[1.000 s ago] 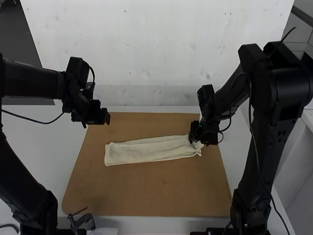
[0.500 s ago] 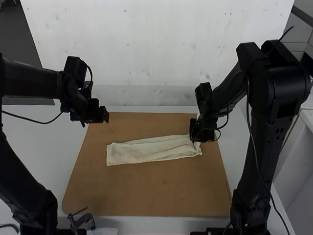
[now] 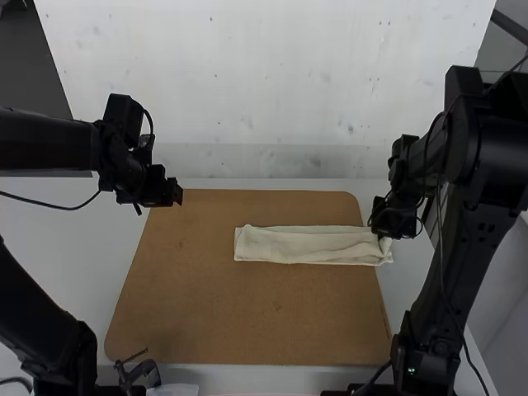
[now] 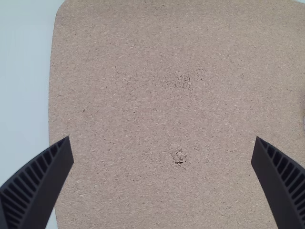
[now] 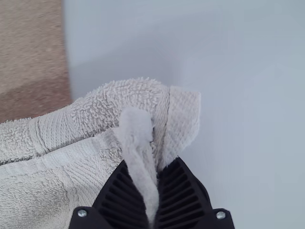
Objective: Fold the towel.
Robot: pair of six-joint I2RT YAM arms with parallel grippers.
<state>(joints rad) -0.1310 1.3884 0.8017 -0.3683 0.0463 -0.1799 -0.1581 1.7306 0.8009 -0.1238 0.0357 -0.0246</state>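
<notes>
The right gripper (image 3: 382, 231) clamps the folded towel (image 3: 301, 246) at one end. The left gripper (image 3: 178, 194) hangs above the board (image 3: 247, 313); its fingers (image 4: 35, 183) stand apart

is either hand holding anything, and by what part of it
The right hand holds the towel by a pinched-up bit of cloth at the end hanging past the board's right edge in the high view. The left hand is open and holds nothing.
</notes>
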